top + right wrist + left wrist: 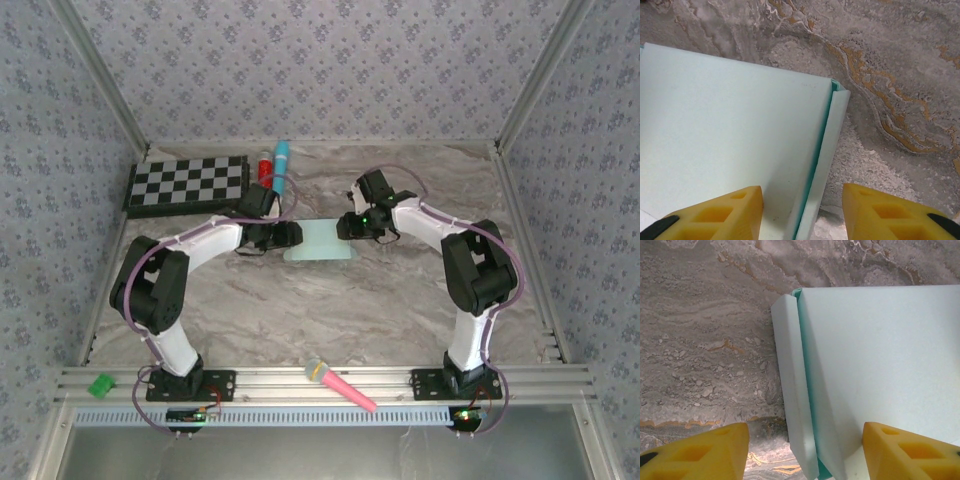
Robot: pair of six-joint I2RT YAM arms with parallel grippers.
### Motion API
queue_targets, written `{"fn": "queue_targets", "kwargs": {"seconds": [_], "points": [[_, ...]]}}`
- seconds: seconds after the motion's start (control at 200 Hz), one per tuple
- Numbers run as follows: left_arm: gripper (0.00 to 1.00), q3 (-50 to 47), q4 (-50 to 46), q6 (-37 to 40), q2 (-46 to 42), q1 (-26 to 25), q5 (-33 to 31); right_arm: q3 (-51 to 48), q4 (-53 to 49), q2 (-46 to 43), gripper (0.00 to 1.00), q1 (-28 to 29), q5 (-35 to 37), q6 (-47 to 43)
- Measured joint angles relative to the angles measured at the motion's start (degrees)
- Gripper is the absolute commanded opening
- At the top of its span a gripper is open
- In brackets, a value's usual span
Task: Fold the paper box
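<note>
Top external view: the paper box (318, 243) lies flat around the middle of the tabletop (300, 320), with an arm coming in at each end. The left gripper (290, 237) is at its left edge and the right gripper (345, 226) at its right edge.

On the wrist cams both are spread wide and holding nothing. Each pair of yellow fingers (695, 452) straddles the narrow folded end flap on its own side, the left flap (790, 390) and the right flap (834, 130).

Honestly, what I'd worry about is the card. It looks really thin, so a hard pinch on a flap could crease it in the wrong spot or crush the fold instead of tucking it. The marble-look top looks slick too. If one side closes or pushes before the other, I'd expect the box to skate sideways out from between the opposite fingers. And if both arms press inward at once, the big flat panel could bow up and pop those flaps back open.
</note>
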Motion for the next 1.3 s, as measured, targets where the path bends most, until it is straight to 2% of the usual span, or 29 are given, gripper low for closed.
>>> {"fn": "queue_targets", "kwargs": {"seconds": [0.51, 0.71, 1.034, 1.299], "points": [[0.53, 0.0, 0.1, 0.0, 0.9, -0.5, -0.2, -0.3, 0.4, 1.1, 0.37, 0.8, 1.1, 0.0], [0.47, 0.0, 0.3, 0.0, 2.4, -0.9, -0.2, -0.3, 0.6, 1.8, 0.30, 1.2, 1.3, 0.2], [0.40, -0.5, 1.5, -0.6, 2.4, -1.5, -0.2, 2.5, 0.2, 3.7, 0.29, 1.9, 2.9, -0.3], [0.40, -3.2, 3.0, -2.4, 0.2, -2.7, -2.3, 7.2, -1.2, 6.9, 0.29, 2.4, 3.0, -3.0]]}}
